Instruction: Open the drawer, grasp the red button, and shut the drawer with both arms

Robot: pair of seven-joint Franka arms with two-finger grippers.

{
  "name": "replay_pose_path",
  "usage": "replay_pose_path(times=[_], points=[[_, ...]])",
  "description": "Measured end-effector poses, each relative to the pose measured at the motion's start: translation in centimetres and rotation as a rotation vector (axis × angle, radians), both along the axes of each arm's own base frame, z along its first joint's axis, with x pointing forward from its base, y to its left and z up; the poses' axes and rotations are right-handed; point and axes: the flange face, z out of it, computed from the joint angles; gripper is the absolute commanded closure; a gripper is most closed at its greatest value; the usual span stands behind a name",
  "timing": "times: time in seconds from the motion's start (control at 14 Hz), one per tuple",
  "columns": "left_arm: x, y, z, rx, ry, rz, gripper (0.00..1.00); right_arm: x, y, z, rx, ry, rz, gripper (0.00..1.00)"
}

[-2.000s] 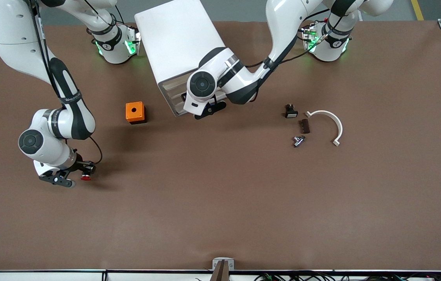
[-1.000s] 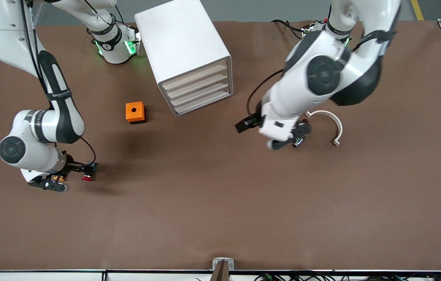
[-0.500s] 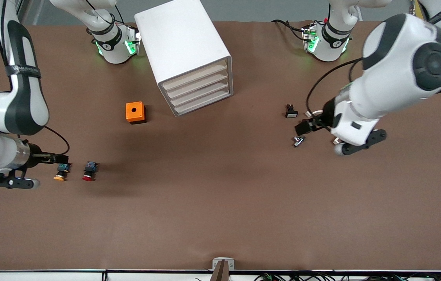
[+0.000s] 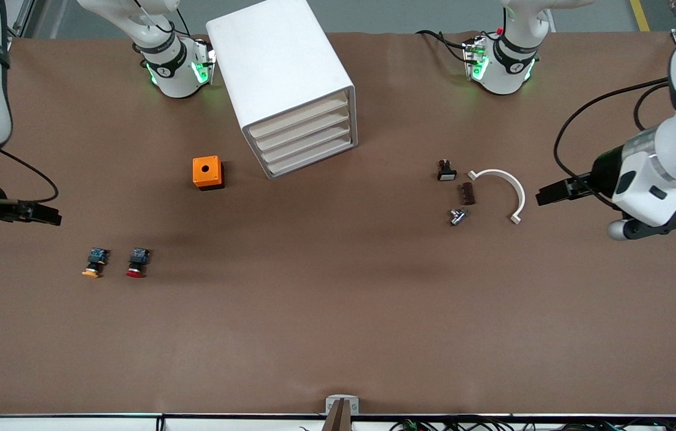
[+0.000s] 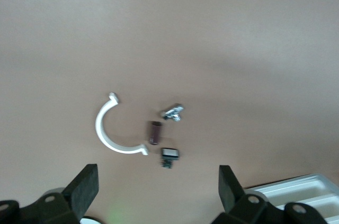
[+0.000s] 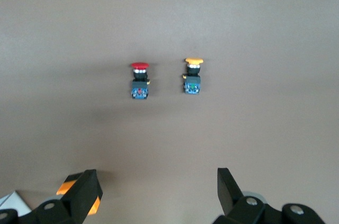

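On the brown desk (image 4: 338, 311), toward the right arm's end, the button (image 4: 137, 263) lies beside a yellow-capped button (image 4: 94, 263), nothing gripping it. Right wrist view shows both caps plainly, right end effector (image 6: 153, 195) spread open, empty. Left wrist view: left end effector (image 5: 159, 189) open, empty, over a white curved bracket (image 5: 114, 128) and small parts. Front view shows the cabinet (image 4: 284, 84), every drawer (image 4: 305, 143) shut, and an orange box (image 4: 207, 172).

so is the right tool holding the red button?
No. The red button lies on the table beside the yellow button, and the right tool is open, empty.
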Motion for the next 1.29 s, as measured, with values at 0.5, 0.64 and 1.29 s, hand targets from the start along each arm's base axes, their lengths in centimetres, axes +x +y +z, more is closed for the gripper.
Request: replay_pose_path(times=[0.5,0.64,1.29], points=[[-2.2,4.9,0.2,0.051,0.005,-0.104,0.00,-1.9,1.5,4.7,0.011,0.017,0.019,0.00],[-3.6,6.0,0.6,0.054,-0.015,-0.105,0.00,-1.8,2.8,4.7,0.012,0.014,0.040,0.00],[-9.3,7.2,2.4,0.064,-0.169,-0.084,0.00,-1.6,3.5,5.2,0.021,-0.005,0.051,0.00]])
